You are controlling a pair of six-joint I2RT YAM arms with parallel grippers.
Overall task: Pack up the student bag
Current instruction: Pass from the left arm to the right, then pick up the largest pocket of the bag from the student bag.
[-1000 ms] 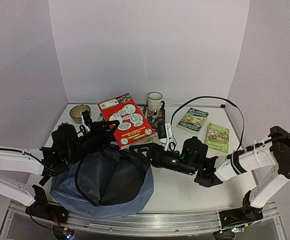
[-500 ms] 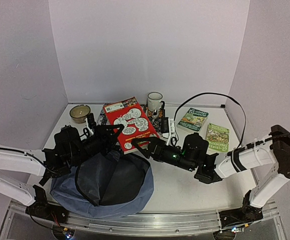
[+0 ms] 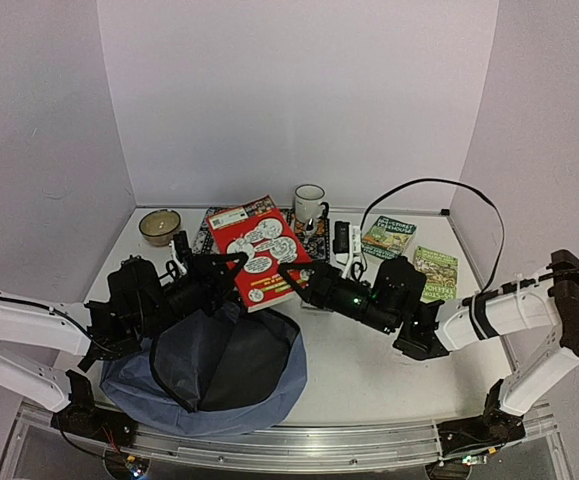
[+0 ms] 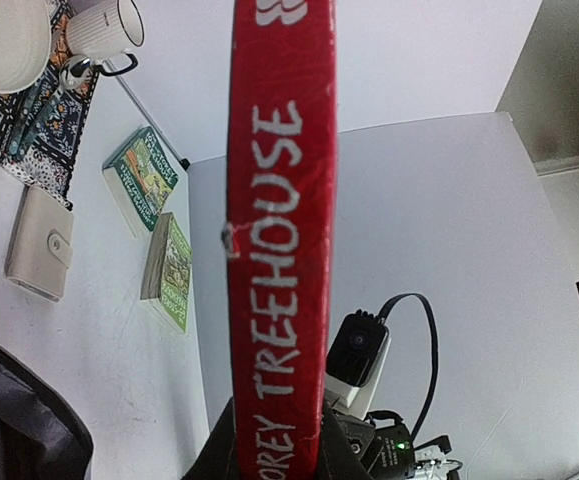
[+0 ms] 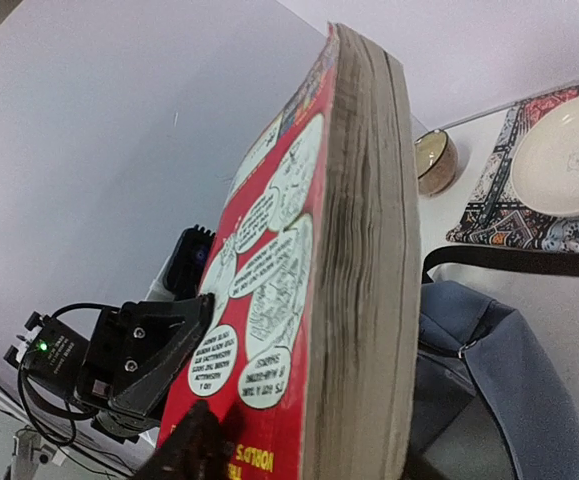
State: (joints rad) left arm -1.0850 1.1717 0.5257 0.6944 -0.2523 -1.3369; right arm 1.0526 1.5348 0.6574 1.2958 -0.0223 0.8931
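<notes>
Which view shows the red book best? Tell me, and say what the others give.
Top external: the red book shows nearly its whole front cover, by the student bag. Left wrist shows only its spine, lettered TREEHOUSE. Right wrist shows the page edges and a foreshortened slice of cover.

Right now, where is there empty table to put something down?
Bare table lies at the near edge, between the student bag and the right arm's base. The back is crowded: bowl, red book, mug, green books.
</notes>
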